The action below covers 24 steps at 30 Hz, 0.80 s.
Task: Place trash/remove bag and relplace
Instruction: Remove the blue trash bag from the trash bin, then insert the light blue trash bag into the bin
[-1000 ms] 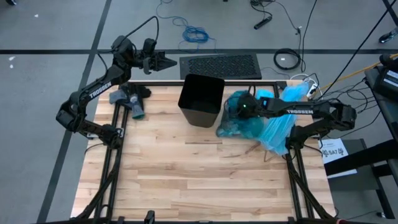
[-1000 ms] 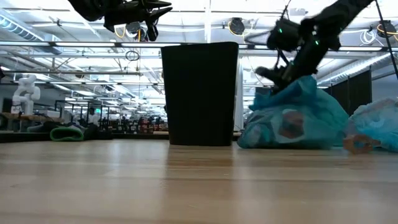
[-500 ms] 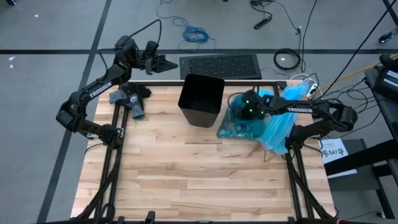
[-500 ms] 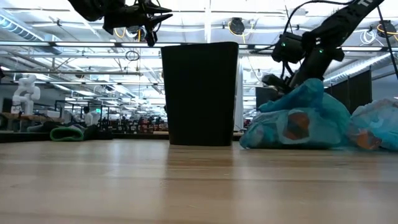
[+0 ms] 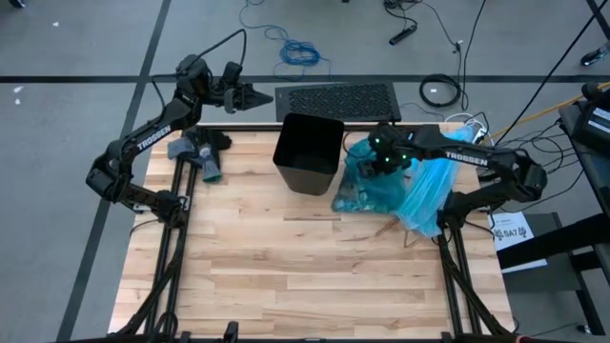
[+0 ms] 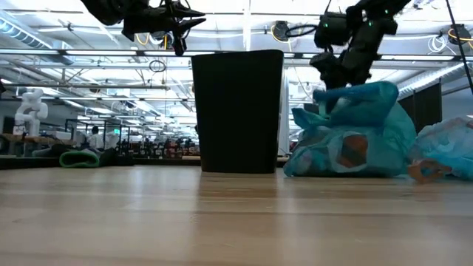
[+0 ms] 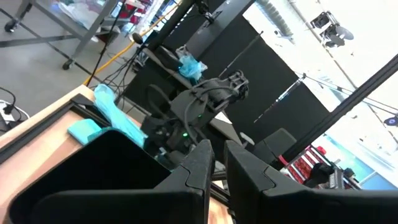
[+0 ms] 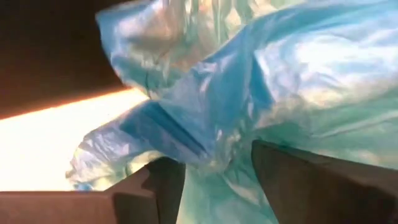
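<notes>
The black square bin (image 5: 308, 152) stands open-topped on the far middle of the table. Right of it the dark teal bag (image 5: 367, 191) sits on the wood, bulging, with scraps of trash (image 6: 347, 151) showing through its plastic. My right gripper (image 8: 214, 168) is open just above the bag's crumpled top (image 6: 347, 94), with plastic showing between its fingers. My left gripper (image 5: 262, 95) hovers shut and empty, high beyond the bin's far left corner. My right gripper comes at the bag's top fold (image 8: 211, 130) slanting down from the right, and the plastic bulges up between its spread fingers. I cannot tell whether the fingers touch it. The bag rests on the table by its base.
A paler sky-blue bag (image 5: 429, 191) lies against the teal bag's right side at the table's right edge. A dark bundle (image 5: 202, 152) lies at the far left edge. A black mat (image 5: 338, 100) lies beyond the far edge. Bare wood (image 5: 305, 267) fills the near half.
My right gripper has opened, risen and drawn back toward the far edge above the teal bag. The bag has stayed on the table, and its top now stands up a little higher.
</notes>
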{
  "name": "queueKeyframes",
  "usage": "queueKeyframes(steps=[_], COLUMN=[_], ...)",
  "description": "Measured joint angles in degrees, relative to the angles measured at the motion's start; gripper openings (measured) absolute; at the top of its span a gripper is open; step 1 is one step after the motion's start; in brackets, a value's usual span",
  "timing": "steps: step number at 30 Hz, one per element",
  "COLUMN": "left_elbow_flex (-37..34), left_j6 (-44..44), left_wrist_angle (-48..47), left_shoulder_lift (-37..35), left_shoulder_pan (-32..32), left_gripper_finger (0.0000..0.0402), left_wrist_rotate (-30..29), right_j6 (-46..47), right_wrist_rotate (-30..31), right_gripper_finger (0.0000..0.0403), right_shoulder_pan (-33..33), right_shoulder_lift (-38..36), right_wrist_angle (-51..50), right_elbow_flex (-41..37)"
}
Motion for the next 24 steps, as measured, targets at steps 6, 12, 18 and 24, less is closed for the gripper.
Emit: queueKeyframes(steps=[6, 12, 18, 24], left_elbow_flex=[0.0, 0.0, 0.0, 0.0], left_j6=[0.25, 1.48, 1.75, 1.73], left_wrist_angle=[-0.02, -0.18, -0.55, -0.52], left_shoulder_lift=[0.0, 0.0, 0.0, 0.0], left_shoulder_pan=[0.0, 0.0, 0.0, 0.0], left_gripper_finger=[0.0045, 0.0044, 0.0044, 0.0044], left_wrist_rotate=[-1.58, -2.68, -3.21, -3.21], right_j6=[-2.22, -2.42, -6.08, -9.45], right_wrist_rotate=[0.23, 0.49, 4.06, 15.1], right_gripper_finger=[0.0185, 0.0176, 0.0162, 0.0052], right_shoulder_pan=[0.0, 0.0, 0.0, 0.59], right_shoulder_lift=[0.0, 0.0, -0.02, -0.02], right_wrist_angle=[-11.26, -20.01, -20.52, -11.23], right_elbow_flex=[8.0, 16.0, 20.01, 17.72])
